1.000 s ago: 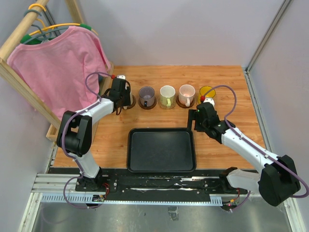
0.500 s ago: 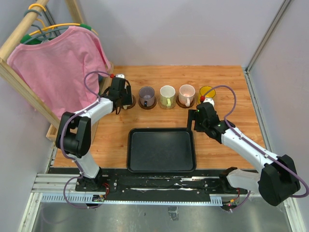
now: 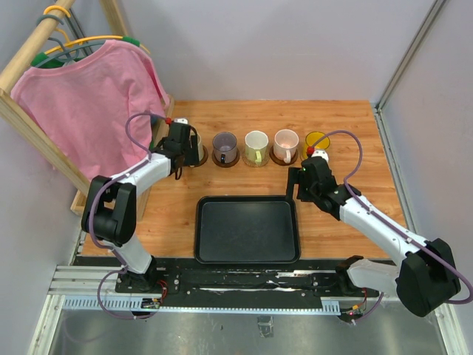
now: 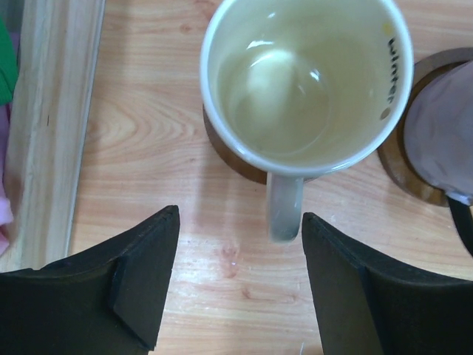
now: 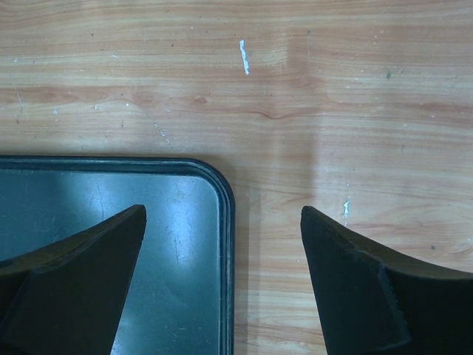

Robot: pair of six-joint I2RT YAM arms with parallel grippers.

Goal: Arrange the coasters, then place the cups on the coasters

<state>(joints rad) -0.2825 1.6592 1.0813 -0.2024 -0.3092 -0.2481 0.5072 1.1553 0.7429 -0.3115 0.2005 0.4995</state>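
Observation:
Five cups stand in a row at the back of the table, each on a coaster. The cream cup (image 4: 299,81) sits on a dark brown coaster (image 4: 229,159), its handle (image 4: 284,211) pointing at my left gripper (image 4: 240,274). That gripper is open, and the handle tip lies just inside its right finger without being held. To the right come the purple-grey cup (image 3: 225,146), the white cup with the yellow-green handle (image 3: 256,143), the pinkish cup (image 3: 285,141) and the yellow cup (image 3: 317,140). My right gripper (image 5: 222,214) hangs open and empty over the tray's far right corner.
A black tray (image 3: 247,229) lies at the front middle of the table. A wooden rack with a pink shirt (image 3: 92,103) stands along the left side, and its rail (image 4: 55,126) runs close beside my left gripper. The right arm's wrist (image 3: 314,166) is just in front of the yellow cup.
My left gripper has opened wider and drawn back slightly to the left, away from the cream cup. The right arm has not moved.

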